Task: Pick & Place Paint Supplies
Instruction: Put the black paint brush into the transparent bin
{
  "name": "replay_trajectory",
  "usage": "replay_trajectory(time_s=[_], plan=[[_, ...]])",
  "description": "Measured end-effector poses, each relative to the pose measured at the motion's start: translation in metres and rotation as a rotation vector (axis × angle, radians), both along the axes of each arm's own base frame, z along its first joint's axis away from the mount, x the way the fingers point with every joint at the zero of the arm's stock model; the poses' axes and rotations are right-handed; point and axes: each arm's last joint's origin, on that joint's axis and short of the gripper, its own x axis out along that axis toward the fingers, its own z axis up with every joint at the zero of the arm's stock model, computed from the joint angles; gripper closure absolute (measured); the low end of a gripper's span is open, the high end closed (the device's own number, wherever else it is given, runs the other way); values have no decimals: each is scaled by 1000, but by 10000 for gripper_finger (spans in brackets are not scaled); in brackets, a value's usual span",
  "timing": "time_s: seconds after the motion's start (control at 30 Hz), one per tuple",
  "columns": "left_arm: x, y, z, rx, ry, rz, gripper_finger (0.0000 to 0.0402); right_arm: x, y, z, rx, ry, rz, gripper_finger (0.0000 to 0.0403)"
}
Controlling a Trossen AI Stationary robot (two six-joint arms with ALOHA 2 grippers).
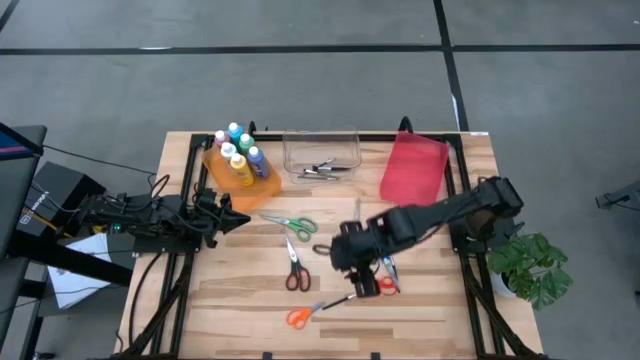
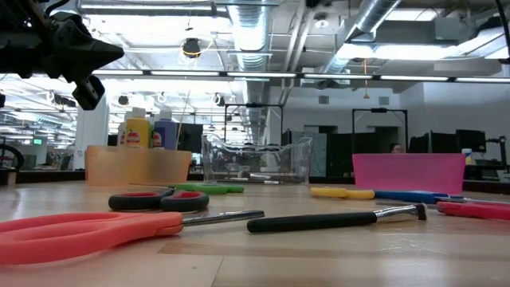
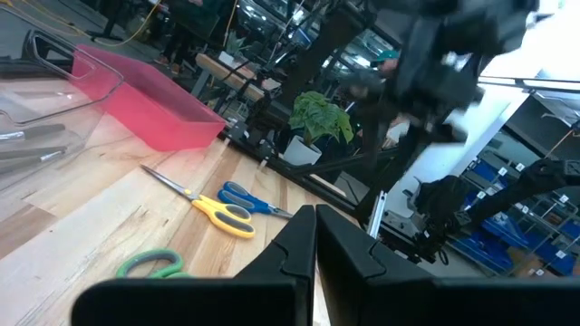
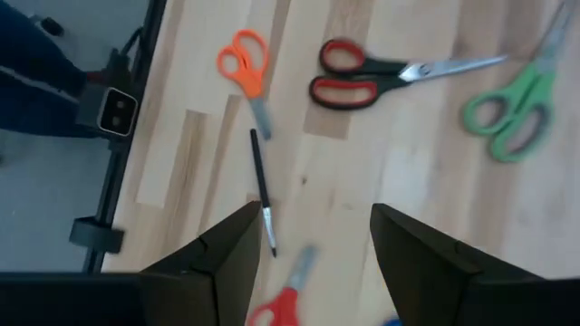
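Several scissors lie flat on the wooden table: green, red-and-black, orange and a small red pair. The left wrist view also shows yellow scissors and blue scissors. A thin dark paintbrush lies between the orange and small red scissors. My right gripper hangs open above the table's middle, slanting down over the paintbrush with nothing between its fingers. My left gripper is shut and level at the table's left side, holding nothing.
Three bins stand along the far edge. The orange bin holds several paint bottles. The clear bin has paintbrushes in it. The red bin is to its right. A potted plant stands off the table's right side.
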Motion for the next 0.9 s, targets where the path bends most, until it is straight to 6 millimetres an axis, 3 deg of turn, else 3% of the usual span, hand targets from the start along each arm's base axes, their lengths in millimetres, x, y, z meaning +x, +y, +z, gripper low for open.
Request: replay_trajectory(time_s=[0.17, 0.4, 0.7, 0.9], plan=[[0, 0, 0, 0, 0, 0, 396, -3, 20, -50, 22, 11, 1, 200], [0, 0, 0, 0, 0, 0, 396, -21, 30, -108, 3, 51, 43, 200], [0, 0, 0, 0, 0, 0, 396, -32, 34, -142, -8, 13, 56, 200], [0, 0, 0, 0, 0, 0, 396, -26, 37, -158, 9, -30, 66, 200]])
